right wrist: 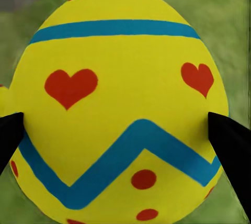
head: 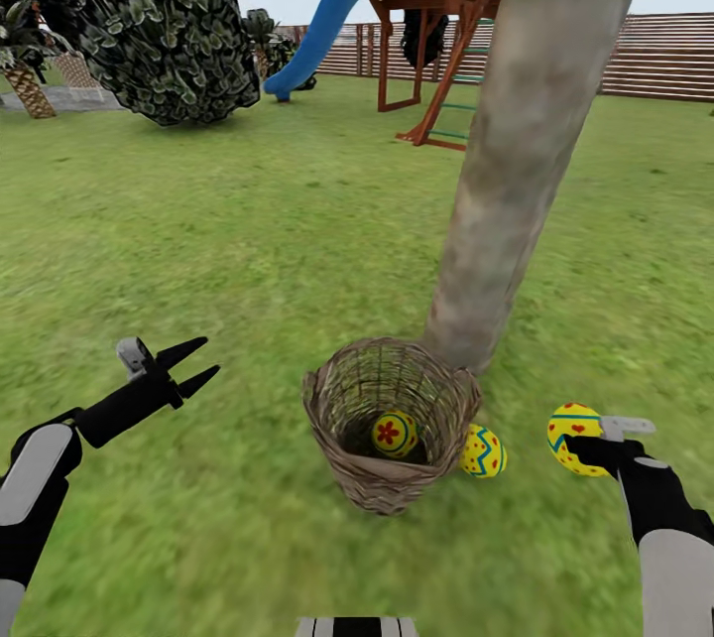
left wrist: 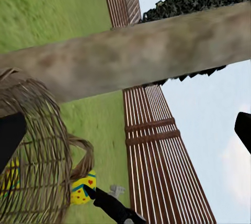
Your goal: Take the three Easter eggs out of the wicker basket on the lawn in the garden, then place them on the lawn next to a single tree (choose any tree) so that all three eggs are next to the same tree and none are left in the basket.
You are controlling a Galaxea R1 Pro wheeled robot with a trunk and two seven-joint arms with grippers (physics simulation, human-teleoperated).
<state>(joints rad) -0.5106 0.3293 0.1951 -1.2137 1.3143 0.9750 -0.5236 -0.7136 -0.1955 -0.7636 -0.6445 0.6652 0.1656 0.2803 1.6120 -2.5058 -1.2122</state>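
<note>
Right gripper [head: 587,446] is clamped on one egg [head: 572,438], beside the tree [head: 516,171].
One egg [head: 394,434] lies in the wicker basket [head: 387,424]; the spread left gripper [head: 195,366] is nearer to it; another egg [head: 483,450] lies on the lawn [head: 248,240].

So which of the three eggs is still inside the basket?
The egg with the red flower mark, lying at the bottom of the wicker basket. Another egg lies on the lawn beside the basket, and the third is in the right gripper.
</note>
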